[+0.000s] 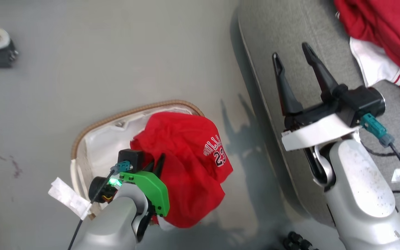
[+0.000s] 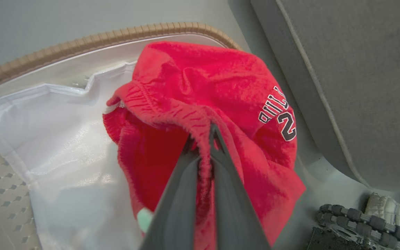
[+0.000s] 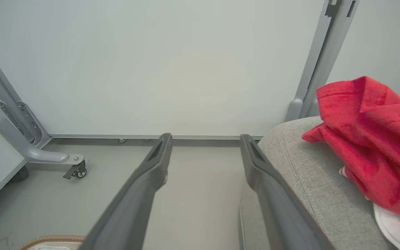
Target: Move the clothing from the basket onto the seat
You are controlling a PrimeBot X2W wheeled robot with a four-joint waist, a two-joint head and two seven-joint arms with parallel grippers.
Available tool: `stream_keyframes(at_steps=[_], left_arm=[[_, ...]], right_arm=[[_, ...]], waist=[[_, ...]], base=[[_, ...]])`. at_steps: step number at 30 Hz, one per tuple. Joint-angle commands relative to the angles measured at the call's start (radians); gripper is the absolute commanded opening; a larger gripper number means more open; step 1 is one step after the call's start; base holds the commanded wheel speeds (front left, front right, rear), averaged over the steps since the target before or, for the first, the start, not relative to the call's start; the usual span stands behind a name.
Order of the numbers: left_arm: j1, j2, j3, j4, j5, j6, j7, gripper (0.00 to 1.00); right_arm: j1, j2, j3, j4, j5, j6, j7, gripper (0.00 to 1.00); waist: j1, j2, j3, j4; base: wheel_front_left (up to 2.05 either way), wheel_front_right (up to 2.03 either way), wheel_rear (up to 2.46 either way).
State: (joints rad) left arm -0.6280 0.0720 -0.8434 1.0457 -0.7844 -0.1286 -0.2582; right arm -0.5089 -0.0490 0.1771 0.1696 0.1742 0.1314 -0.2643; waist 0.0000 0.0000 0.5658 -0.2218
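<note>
In the head view, the basket (image 1: 123, 113) sat on the grey floor (image 1: 99, 52) at lower centre-left, its brown woven rim curving along the top. The printed red garment (image 1: 186, 163) lay heaped over the basket's right side and spilled past its edge, white lettering and "23" facing right. The left gripper (image 1: 158, 163) was at the garment's left edge, its dark fingers pressed into the cloth. The seat (image 1: 290, 21) filled the right of the frame. The right gripper (image 1: 290, 52) hung over the seat's left border with its fingers spread and nothing between them. A second red garment (image 1: 387, 31) with white trim lay on the seat in the upper right corner. In the left wrist view, the left gripper (image 2: 201, 135) was clamped on a fold of the printed red garment (image 2: 221, 86) at centre, the two fingers nearly meeting with cloth pinched between them. The white liner (image 2: 47, 132) showed at left and the seat (image 2: 359, 86) at upper right. In the right wrist view, the right gripper (image 3: 205, 139) stood wide apart and empty at lower centre. The seat (image 3: 307, 173) lay at lower right, carrying the second red garment (image 3: 370, 139) at the right edge. A sliver of the basket (image 3: 54, 239) rim showed at bottom left.
</note>
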Motion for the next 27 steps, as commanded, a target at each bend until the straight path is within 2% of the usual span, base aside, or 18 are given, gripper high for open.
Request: stream_keyframes(at_steps=[1, 13, 27], left_arm=[[0.024, -0.004, 0.012, -0.031, -0.002, -0.003, -0.008, 0.00], [0.131, 0.001, 0.176, -0.285, 0.129, -0.003, -0.006, 0.00], [0.189, -0.012, 0.299, -0.572, 0.257, -0.003, -0.006, 0.00]], right_arm=[[0.033, -0.004, -0.005, 0.005, -0.012, -0.001, 0.000, 1.00], [0.156, -0.004, -0.034, 0.037, -0.021, -0.001, 0.000, 1.00], [0.274, -0.004, -0.042, 0.070, -0.007, -0.001, 0.000, 1.00]], waist=[[0.0000, 0.0000, -0.128, 0.064], [0.0000, 0.0000, -0.287, 0.131], [0.0000, 0.0000, -0.424, 0.151]], base=[[0.00, 0.00, 0.00], [0.00, 0.00, 0.00], [0.00, 0.00, 0.00]])
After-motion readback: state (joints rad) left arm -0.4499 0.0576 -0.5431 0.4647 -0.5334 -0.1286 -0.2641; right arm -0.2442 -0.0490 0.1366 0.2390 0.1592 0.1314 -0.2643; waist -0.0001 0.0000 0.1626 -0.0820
